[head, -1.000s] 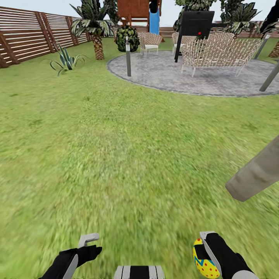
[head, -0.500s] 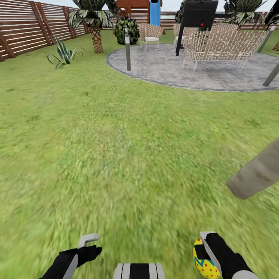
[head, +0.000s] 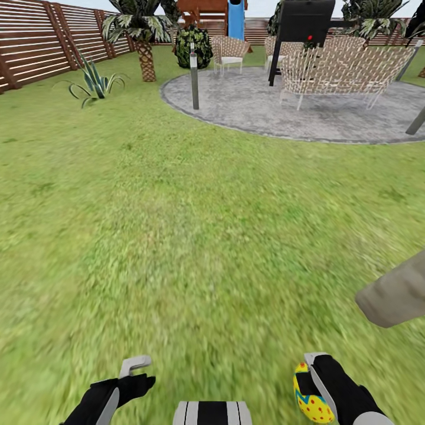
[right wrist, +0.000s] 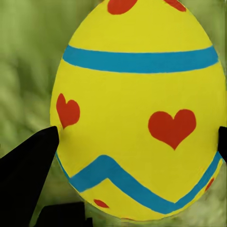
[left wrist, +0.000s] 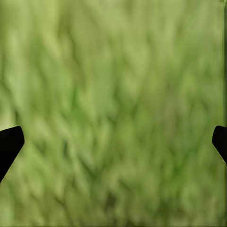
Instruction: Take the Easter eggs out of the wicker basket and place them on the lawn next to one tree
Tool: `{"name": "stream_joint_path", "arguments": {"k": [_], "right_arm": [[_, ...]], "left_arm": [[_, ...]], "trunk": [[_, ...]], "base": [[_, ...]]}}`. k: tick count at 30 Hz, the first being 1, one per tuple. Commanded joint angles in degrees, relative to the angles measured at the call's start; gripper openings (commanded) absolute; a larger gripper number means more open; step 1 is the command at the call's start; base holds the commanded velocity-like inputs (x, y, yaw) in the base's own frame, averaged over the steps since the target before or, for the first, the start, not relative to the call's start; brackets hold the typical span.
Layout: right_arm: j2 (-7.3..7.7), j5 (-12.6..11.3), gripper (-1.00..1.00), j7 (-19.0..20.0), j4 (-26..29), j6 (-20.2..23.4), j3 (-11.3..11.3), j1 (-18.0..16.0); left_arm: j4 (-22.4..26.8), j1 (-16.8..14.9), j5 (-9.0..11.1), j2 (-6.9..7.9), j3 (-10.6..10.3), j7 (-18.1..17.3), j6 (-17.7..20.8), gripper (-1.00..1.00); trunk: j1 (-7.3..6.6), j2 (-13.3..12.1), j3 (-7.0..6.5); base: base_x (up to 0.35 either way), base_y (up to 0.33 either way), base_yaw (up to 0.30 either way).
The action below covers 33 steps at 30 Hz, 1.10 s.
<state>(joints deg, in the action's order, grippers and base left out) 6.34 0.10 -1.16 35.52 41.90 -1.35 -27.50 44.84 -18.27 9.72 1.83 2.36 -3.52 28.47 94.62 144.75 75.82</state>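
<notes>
Rolled slightly: whole head view shifted, trunk of the tree (head: 394, 295) dropped lower at right edge, patio (head: 307, 109) nudged up; both grippers unchanged at bottom of frame. Held an Easter egg (head: 310, 398) in right gripper (head: 313, 386) at lower right, left gripper (head: 127, 378) at lower left over the lawn (head: 177, 236).

Left wrist: spread wide, left gripper (left wrist: 113, 139) with nothing between fingertips (left wrist: 9, 144), blurred grass behind.

Right wrist: clamped on egg (right wrist: 137, 109) by right gripper (right wrist: 135, 142), centre frame.
</notes>
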Motion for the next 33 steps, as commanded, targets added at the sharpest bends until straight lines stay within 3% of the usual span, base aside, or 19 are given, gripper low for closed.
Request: {"name": "stream_joint_path", "arguments": {"k": [1,6,16,23,24,33], "right_arm": [[0.05,-0.01,-1.00,-0.14,0.08,0.29,-0.14,-0.01],[0.08,-0.01,-1.00,-0.14,0.08,0.29,-0.14,-0.01],[0.08,-0.10,-1.00,-0.16,0.08,0.29,-0.14,-0.01],[0.08,-0.10,-1.00,-0.16,0.08,0.29,-0.14,-0.01],[0.08,-0.10,1.00,-0.16,0.08,0.29,-0.14,-0.01],[0.01,-0.27,1.00,-0.14,0.08,0.29,-0.14,-0.01]], "left_arm": [[0.07,-0.01,0.24,0.00,0.13,-0.17,0.31,1.00],[0.07,-0.01,0.41,0.01,0.19,-0.17,0.06,1.00],[0.07,-0.01,0.29,0.01,0.19,-0.17,0.10,1.00],[0.07,-0.01,0.29,0.01,0.19,-0.17,0.07,1.00],[0.07,-0.01,0.29,0.01,0.19,-0.17,0.06,1.00],[0.07,-0.01,0.22,-0.02,0.04,-0.17,0.01,1.00]], "trunk": [[0.00,0.02,0.04],[0.00,0.02,0.04],[0.15,0.10,1.37],[0.15,0.10,1.37],[0.15,0.10,1.37],[0.15,0.10,1.37]], "base": [[0.038,0.000,0.000],[0.007,0.000,0.000],[0.000,0.000,0.000],[0.000,0.000,0.000],[0.000,0.000,0.000],[0.000,0.000,0.000]]}}
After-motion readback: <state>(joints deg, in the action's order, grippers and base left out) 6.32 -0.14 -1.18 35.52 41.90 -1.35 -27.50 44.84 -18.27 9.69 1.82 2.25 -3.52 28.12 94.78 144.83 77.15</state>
